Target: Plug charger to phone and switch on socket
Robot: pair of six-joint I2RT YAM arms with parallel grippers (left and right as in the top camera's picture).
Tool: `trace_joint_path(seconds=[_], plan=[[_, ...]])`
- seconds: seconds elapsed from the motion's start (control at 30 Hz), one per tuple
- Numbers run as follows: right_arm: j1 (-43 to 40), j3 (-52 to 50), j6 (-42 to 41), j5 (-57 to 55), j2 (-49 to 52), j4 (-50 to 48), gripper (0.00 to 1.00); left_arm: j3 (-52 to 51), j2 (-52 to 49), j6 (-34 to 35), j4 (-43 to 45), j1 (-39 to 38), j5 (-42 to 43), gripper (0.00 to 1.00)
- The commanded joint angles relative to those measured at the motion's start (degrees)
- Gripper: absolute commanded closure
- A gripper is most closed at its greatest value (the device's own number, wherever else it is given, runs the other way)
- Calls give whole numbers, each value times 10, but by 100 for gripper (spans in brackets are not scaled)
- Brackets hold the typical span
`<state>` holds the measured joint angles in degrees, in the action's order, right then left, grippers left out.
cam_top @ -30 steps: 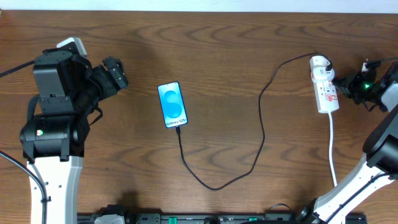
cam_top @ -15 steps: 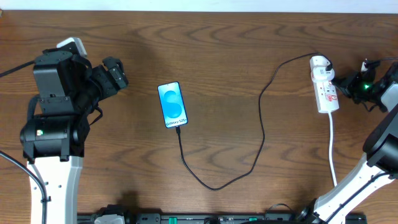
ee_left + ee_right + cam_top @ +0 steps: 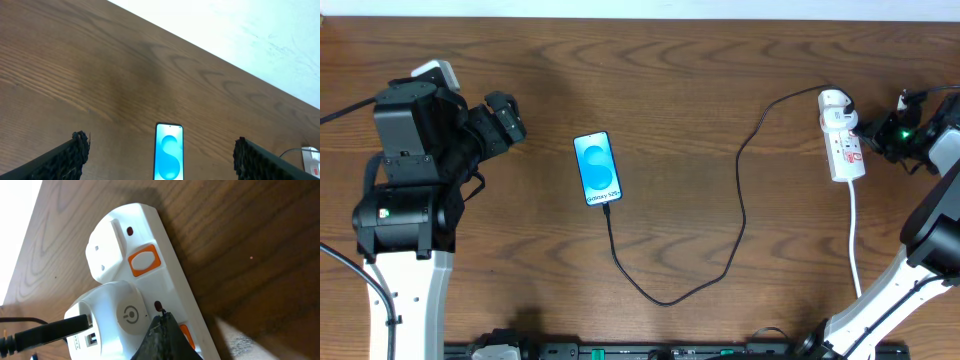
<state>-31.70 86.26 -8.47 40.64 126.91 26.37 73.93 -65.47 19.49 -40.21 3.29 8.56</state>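
Note:
The phone (image 3: 597,168) lies flat at mid-table with its blue screen lit; it also shows low in the left wrist view (image 3: 169,152). The black charger (image 3: 740,200) runs from the phone's near end in a loop to a white adapter (image 3: 120,317) plugged into the socket (image 3: 844,140). My right gripper (image 3: 867,140) is shut, and its tip (image 3: 162,319) rests over the socket (image 3: 165,285) between the adapter and an orange switch (image 3: 187,336). My left gripper (image 3: 507,120) stands open and empty, well left of the phone; a finger (image 3: 75,157) shows at each side.
A second orange switch (image 3: 143,260) sits by the empty outlet at the strip's rounded end. The thick white cord (image 3: 854,240) runs from the socket toward the near edge. The table's far edge (image 3: 225,60) meets a white wall.
My right gripper has shifted slightly toward the far edge beside the socket. The left arm, phone and charger have not moved.

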Motion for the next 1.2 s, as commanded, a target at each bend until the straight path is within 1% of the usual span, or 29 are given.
trace_joint_path(seconds=[0.0,0.87,1.17], plan=[[42,-17,8,-17,28,17,99,-1,-1,-2,-1,3,-12,7],[95,-17,-14,-30,28,57,99,-1,-1,-2,-1,3,-12,6],[114,-17,-44,-30,28,60,99,-1,-1,-2,-1,3,-12,7]])
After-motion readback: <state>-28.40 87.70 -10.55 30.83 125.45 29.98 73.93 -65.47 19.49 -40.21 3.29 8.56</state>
